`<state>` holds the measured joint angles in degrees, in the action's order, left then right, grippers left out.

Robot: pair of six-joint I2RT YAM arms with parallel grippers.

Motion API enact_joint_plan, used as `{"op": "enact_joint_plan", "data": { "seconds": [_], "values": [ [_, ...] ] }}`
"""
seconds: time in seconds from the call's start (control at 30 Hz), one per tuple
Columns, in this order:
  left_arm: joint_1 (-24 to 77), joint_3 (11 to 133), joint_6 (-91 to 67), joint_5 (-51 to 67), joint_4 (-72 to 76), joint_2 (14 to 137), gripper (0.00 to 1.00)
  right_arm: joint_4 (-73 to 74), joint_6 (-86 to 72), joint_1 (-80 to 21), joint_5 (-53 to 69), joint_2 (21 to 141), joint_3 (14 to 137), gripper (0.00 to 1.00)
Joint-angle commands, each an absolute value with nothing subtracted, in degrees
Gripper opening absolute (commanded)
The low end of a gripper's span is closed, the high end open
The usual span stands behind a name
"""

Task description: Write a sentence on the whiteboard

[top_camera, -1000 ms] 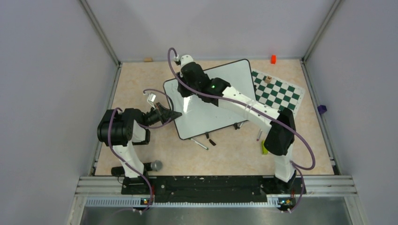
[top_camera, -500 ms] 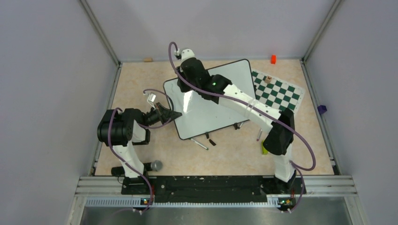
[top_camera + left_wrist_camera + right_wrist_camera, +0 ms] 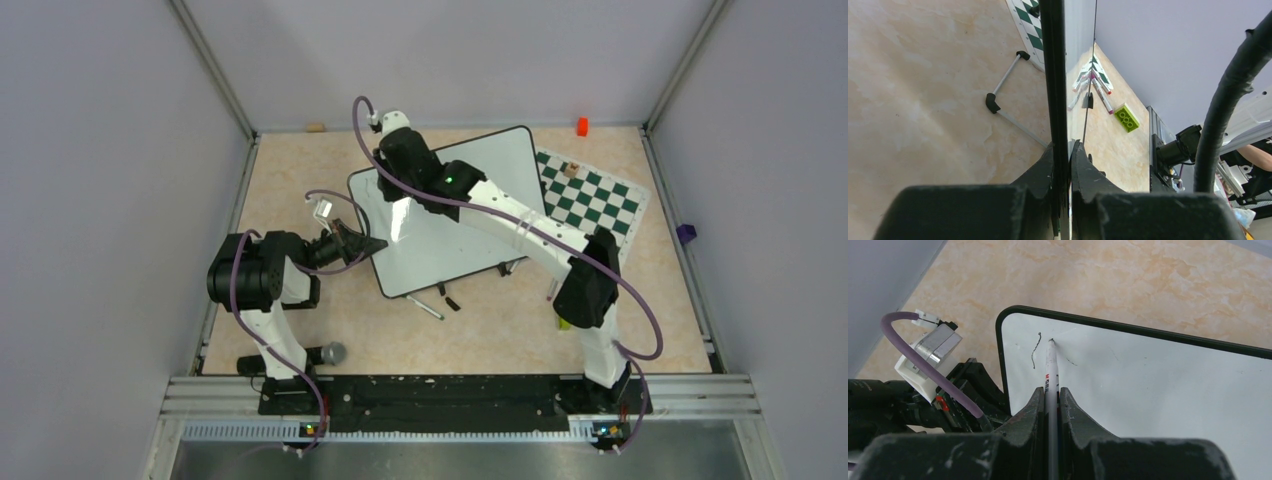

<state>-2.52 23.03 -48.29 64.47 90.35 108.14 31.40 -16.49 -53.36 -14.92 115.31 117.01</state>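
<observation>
The whiteboard [image 3: 450, 230] lies tilted mid-table, glossy white with a thin black rim. My left gripper [image 3: 372, 245] is shut on its left edge; in the left wrist view the rim [image 3: 1054, 75] runs straight between the closed fingers [image 3: 1064, 145]. My right gripper [image 3: 388, 182] hovers over the board's far-left corner, shut on a white marker [image 3: 1050, 370]. The marker tip [image 3: 1051, 340] touches the board face [image 3: 1158, 390]. Of the sentence I see only a thin curved dark stroke [image 3: 1036, 349] and a short dash right of the tip.
A green-and-white chess mat [image 3: 590, 195] lies right of the board with a small brown piece [image 3: 570, 169] on it. A loose pen [image 3: 425, 308] and black caps [image 3: 450, 300] lie by the near edge. A green brick [image 3: 1126, 118] and several markers [image 3: 1100, 92] sit near the right arm's base.
The right arm has shifted slightly left and farther back with the marker, toward the board's far-left corner. The left arm and the board have not moved.
</observation>
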Motion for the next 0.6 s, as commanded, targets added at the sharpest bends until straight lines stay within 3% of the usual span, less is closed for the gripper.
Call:
{"op": "enact_joint_plan", "data": {
  "seconds": [0.0,0.57],
  "values": [
    [-1.3,20.0,-36.3,65.4,92.7,111.6,0.00,32.0,-15.8,-52.9,-14.6,115.9,119.8,0.00],
    [-1.3,20.0,-36.3,65.5,92.7,111.7,0.00,33.4,-15.0,-52.8,-9.0,116.7,120.1,0.00]
  ]
}}
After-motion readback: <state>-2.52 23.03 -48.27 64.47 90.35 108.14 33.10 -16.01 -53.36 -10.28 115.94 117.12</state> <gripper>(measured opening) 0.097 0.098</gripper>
